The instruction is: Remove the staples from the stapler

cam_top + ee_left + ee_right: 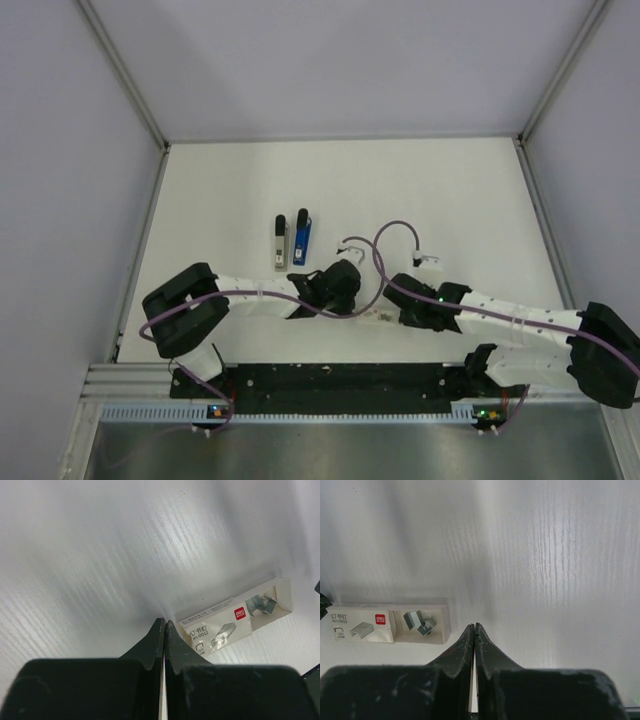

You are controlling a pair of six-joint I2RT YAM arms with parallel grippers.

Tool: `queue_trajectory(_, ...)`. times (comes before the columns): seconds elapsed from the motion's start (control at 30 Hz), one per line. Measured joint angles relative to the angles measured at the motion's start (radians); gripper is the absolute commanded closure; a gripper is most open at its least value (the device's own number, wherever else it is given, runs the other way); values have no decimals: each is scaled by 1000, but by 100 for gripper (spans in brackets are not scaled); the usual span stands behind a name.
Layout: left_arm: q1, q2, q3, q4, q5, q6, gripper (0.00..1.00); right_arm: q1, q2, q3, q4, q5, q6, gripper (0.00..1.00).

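The left end effector [164,625] and right end effector [474,627], tapered black wedges, sit closed, empty, over grained table [555,555].

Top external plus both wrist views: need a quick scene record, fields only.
stapler: small narrow blue stapler, lying on the white table
beside it: grey stapler, parallel, on its left
box: white cardboard box with red logo, one end open, between the two grippers
staples: small grey metal staple blocks, jumbled in the box's open end
left gripper: jaws shut, empty, near box
right gripper: jaws shut, empty
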Motion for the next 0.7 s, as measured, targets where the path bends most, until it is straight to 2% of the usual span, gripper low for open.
queue_trajectory(0.37,-2,1,-20,48,72,-51,100,0,116,-5,84,-28,-4,100)
queue_trajectory(0.7,-11,-2,-39,80,84,-67,100,0,126,-2,109,-31,-12,100)
